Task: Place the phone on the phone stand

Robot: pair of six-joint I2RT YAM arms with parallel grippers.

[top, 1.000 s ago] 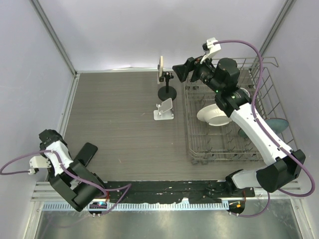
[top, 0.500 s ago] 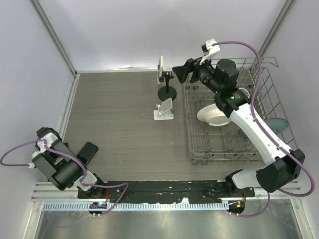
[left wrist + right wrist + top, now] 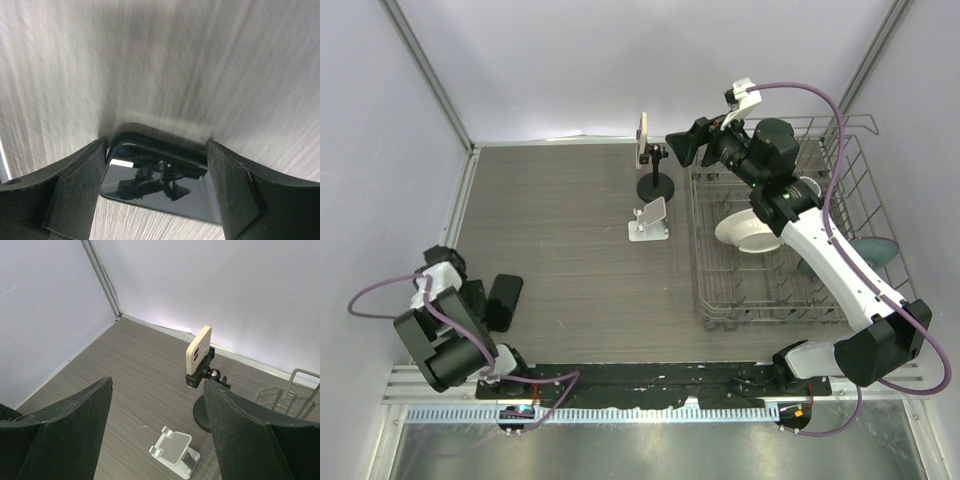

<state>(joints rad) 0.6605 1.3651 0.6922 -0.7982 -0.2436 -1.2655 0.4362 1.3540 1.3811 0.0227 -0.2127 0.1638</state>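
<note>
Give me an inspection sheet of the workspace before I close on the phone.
Surface: dark wood-grain table; no spills seen.
Job's things: black phone lies flat at near left; silver stand is empty, mid-table.
Clutter: cream phone clamped on a black mount behind the stand; wire rack at right holds a white bowl.
Grippers: left gripper open, straddling the phone's end; right gripper open, raised at the rack's far left corner.
Cables: left cable and right cable loop clear of phone and stand.
Surroundings: white walls; metal frame rails at the table's edges; black strip and white toothed rail along the front.
</note>
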